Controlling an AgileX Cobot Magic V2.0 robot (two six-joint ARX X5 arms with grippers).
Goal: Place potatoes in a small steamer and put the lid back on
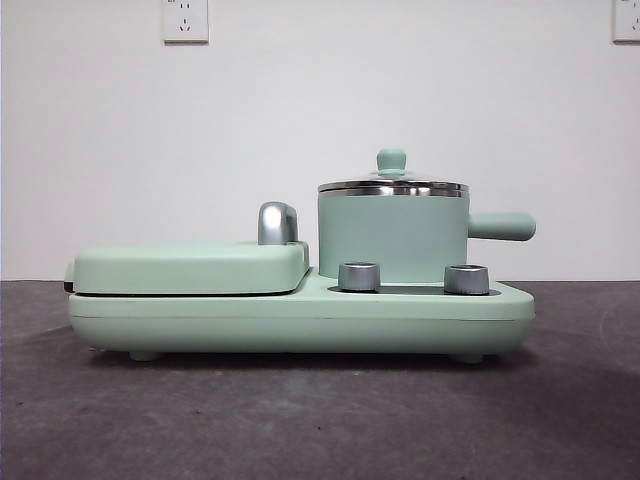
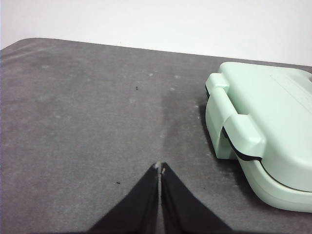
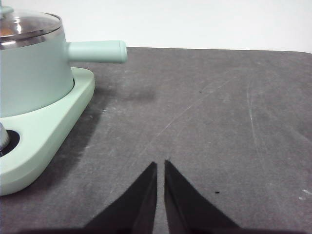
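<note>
The small steamer [image 1: 390, 240] stands on the right half of a mint-green cooker base [image 1: 300, 320], its stubby handle [image 1: 500, 226] pointing right. The glass lid [image 1: 392, 186] sits on the steamer's rim, knob up. In the right wrist view the steamer [image 3: 29, 73] and the lid [image 3: 29, 24] show at the edge, with a faint orange patch under the glass; the potatoes are otherwise hidden. My right gripper [image 3: 161, 163] hovers shut over bare table, to the side of the steamer's handle [image 3: 97, 51]. On the cooker's other side, my left gripper [image 2: 160, 166] is shut above the table. Neither arm appears in the front view.
A flat mint-green griddle cover [image 1: 190, 267] with a chrome handle [image 1: 277, 222] fills the cooker's left half; the left wrist view shows its hinge end [image 2: 234, 131]. Two steel dials [image 1: 359, 276] [image 1: 466, 279] sit on the base's front. Dark grey table [image 1: 320, 420] surrounds the cooker.
</note>
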